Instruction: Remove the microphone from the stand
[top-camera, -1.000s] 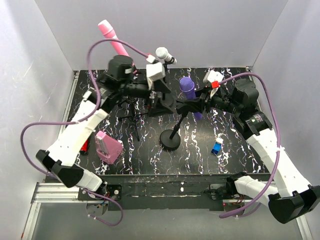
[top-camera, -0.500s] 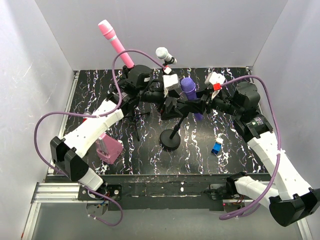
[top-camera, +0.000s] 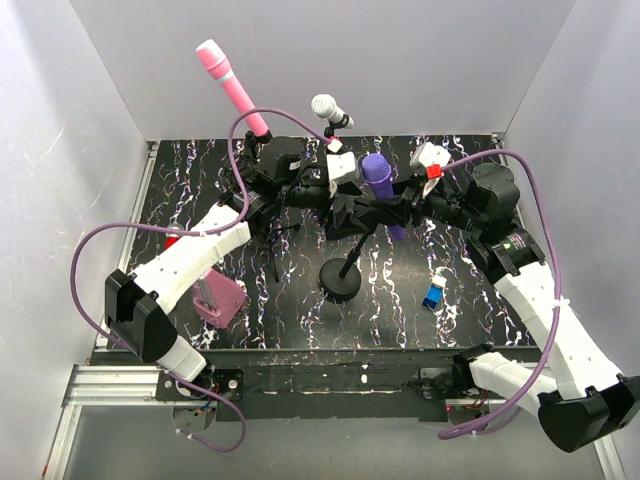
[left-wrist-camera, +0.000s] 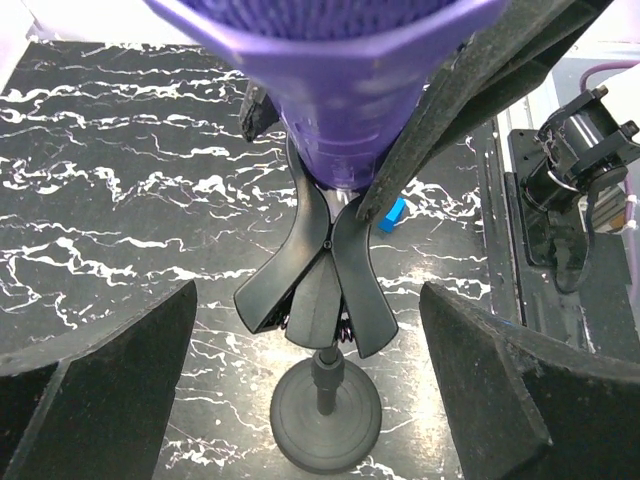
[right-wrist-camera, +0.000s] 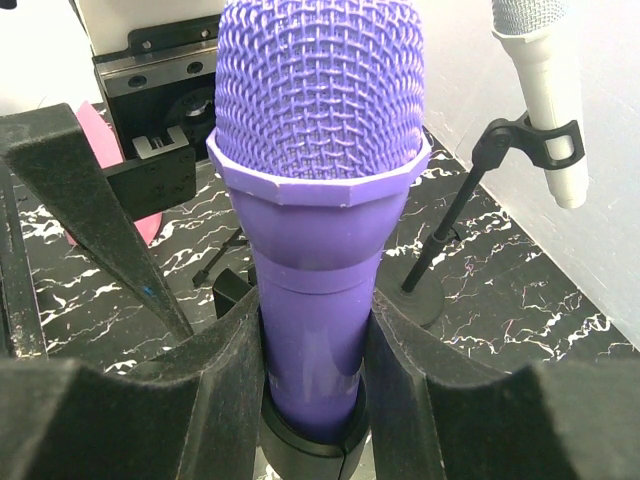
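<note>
Right end effector (right-wrist-camera: 315, 400) clenched on purple microphone (right-wrist-camera: 318, 200) above clip (left-wrist-camera: 318, 290) (for pull-out); left end effector (left-wrist-camera: 315, 395) released wide near clip, likely to brace stand (top-camera: 340, 280).

Purple microphone (top-camera: 376, 172) in stand (top-camera: 341, 280), left arm (top-camera: 190, 262) and right arm (top-camera: 540, 290) flanking

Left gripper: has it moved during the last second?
Yes. The left gripper has swung right, toward the purple microphone, judged against the round stand base.
</note>
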